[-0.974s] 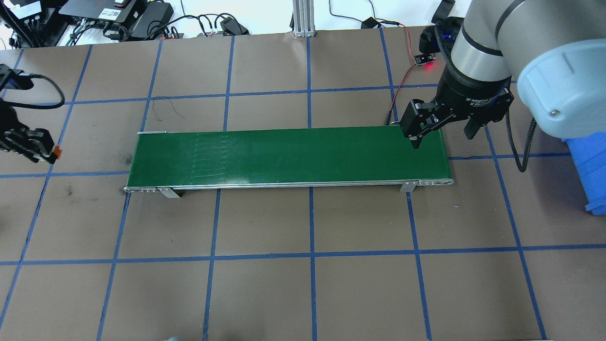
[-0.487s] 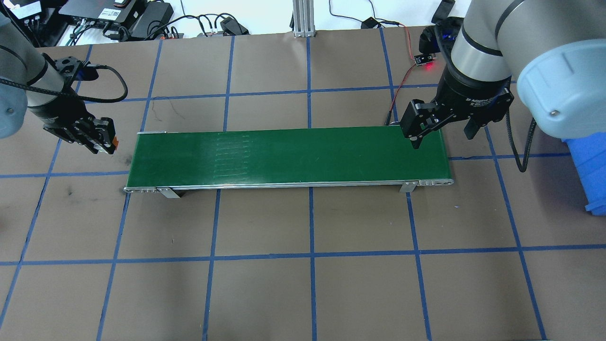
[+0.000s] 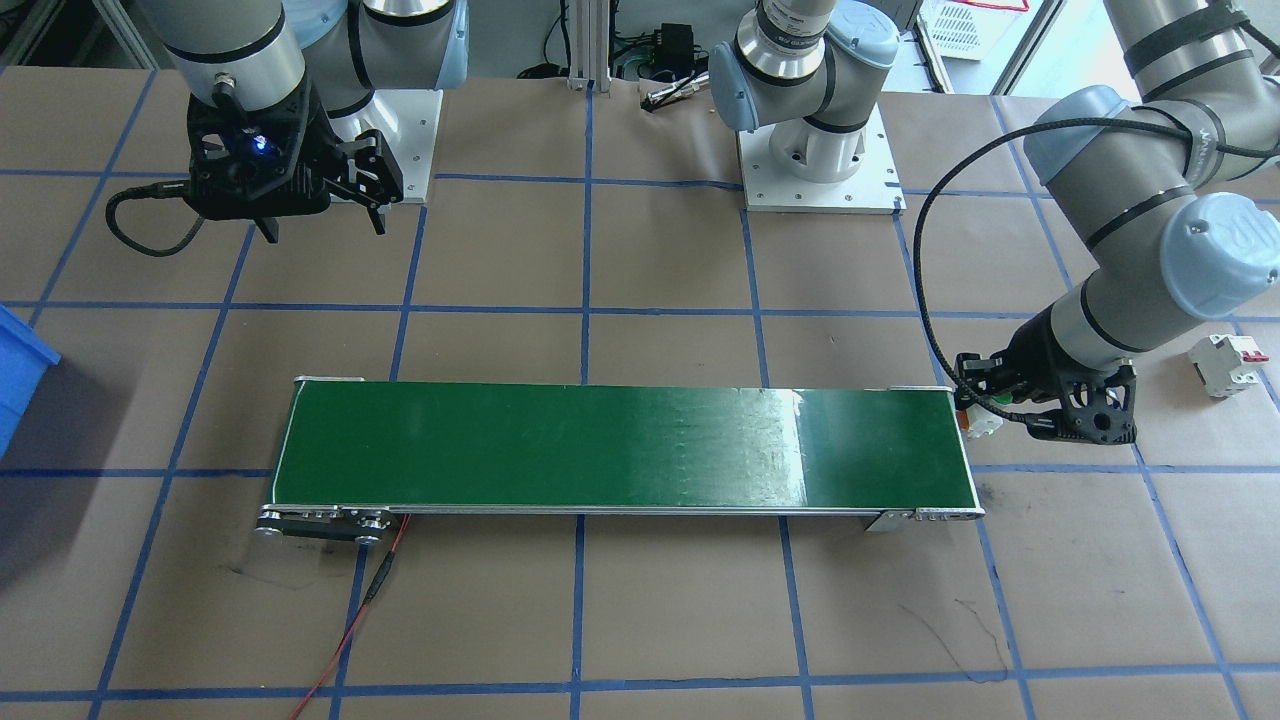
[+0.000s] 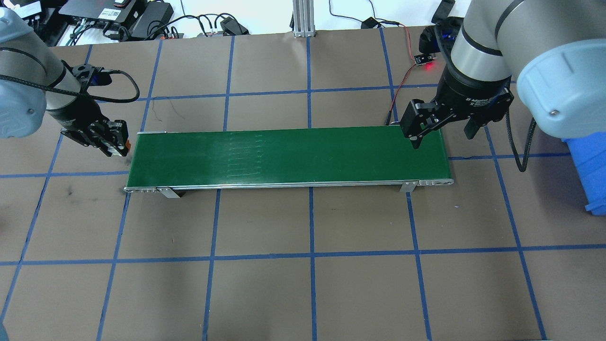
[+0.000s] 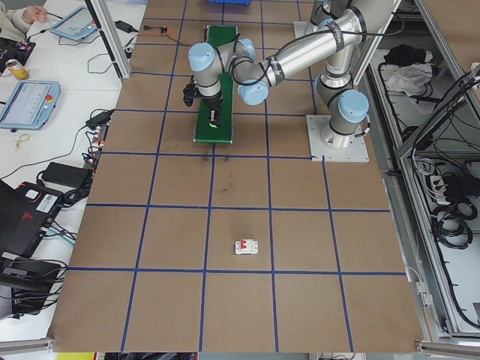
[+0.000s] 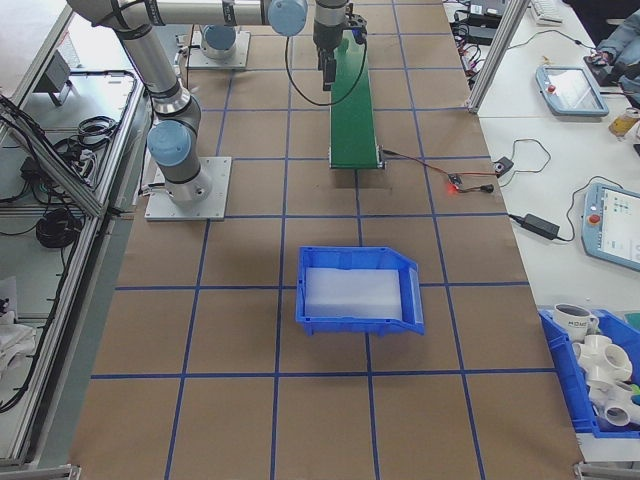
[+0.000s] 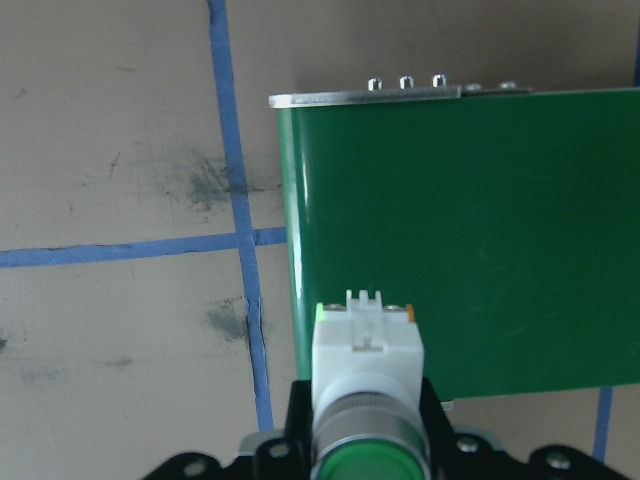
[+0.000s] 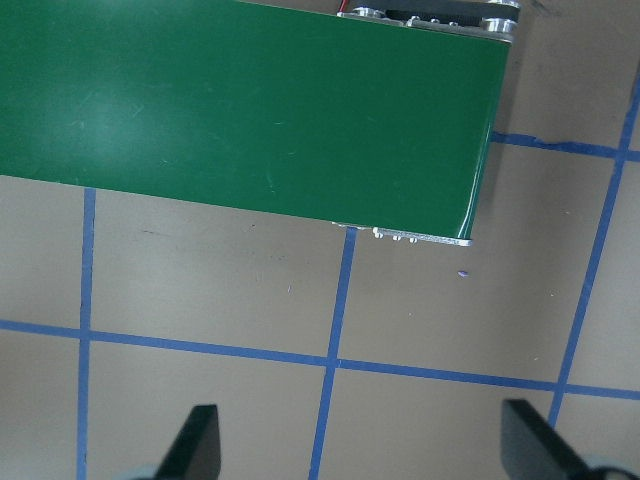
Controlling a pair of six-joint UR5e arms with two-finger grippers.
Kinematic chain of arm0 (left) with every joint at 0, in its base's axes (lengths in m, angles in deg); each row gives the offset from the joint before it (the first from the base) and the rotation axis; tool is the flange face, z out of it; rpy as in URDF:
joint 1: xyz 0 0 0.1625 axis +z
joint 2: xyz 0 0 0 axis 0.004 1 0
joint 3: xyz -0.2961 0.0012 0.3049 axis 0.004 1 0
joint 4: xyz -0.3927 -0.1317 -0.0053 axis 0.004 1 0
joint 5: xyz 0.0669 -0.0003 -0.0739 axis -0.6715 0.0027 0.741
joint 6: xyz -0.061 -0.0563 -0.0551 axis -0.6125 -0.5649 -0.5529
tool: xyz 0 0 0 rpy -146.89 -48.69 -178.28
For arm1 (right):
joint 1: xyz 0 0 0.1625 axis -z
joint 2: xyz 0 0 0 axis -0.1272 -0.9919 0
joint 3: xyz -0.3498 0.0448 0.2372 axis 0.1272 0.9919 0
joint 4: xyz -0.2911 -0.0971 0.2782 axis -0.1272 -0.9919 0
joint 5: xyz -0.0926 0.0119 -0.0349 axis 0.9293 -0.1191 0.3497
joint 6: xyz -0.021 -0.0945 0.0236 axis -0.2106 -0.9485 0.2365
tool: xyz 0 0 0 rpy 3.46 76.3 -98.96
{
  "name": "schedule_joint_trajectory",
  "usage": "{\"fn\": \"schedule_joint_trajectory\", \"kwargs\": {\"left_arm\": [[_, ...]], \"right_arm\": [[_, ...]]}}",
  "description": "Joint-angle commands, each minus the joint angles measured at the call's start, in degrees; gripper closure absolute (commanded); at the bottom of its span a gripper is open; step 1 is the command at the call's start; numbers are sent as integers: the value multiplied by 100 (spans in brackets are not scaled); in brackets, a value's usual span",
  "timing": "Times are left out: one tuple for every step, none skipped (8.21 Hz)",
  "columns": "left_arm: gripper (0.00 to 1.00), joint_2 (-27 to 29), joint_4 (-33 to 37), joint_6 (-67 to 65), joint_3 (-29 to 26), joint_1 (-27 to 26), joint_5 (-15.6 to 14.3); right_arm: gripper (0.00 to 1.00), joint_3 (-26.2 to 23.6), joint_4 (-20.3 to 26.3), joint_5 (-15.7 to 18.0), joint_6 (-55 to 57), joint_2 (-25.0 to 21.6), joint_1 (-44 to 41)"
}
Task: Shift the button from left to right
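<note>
The button (image 7: 365, 365) has a round green cap, a white blocky body and an orange base. It is gripped between the fingers of my left gripper (image 4: 116, 139), which is shut on it. It hangs just off the left end of the green conveyor belt (image 4: 289, 156), its body pointing at the belt. In the front view the button (image 3: 982, 424) shows white beside the belt's end. My right gripper (image 4: 442, 135) is open with nothing in it. It hovers over the belt's right end and the table beyond.
A white circuit breaker with a red lever (image 3: 1228, 362) lies on the table beyond my left arm. A blue bin (image 6: 358, 290) sits past the belt's right end. A small board with a red light (image 4: 424, 59) and its wire lie behind the right gripper.
My left arm has swung in from the left edge toward the belt's left end, carrying the button. The right arm has not moved.
</note>
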Motion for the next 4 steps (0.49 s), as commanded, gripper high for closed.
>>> {"fn": "schedule_joint_trajectory", "kwargs": {"left_arm": [[100, 252, -199, -297, -4, -133, 9], [100, 331, -331, -429, 4, -221, 1], [100, 376, -341, -369, -4, -222, 1], [100, 472, -341, -377, 4, -222, 1]], "right_arm": [[0, 0, -1, 0, 7, 0, 0], [0, 0, 8, 0, 15, 0, 0], [0, 0, 8, -9, 33, 0, 0], [0, 0, 8, -9, 24, 0, 0]]}}
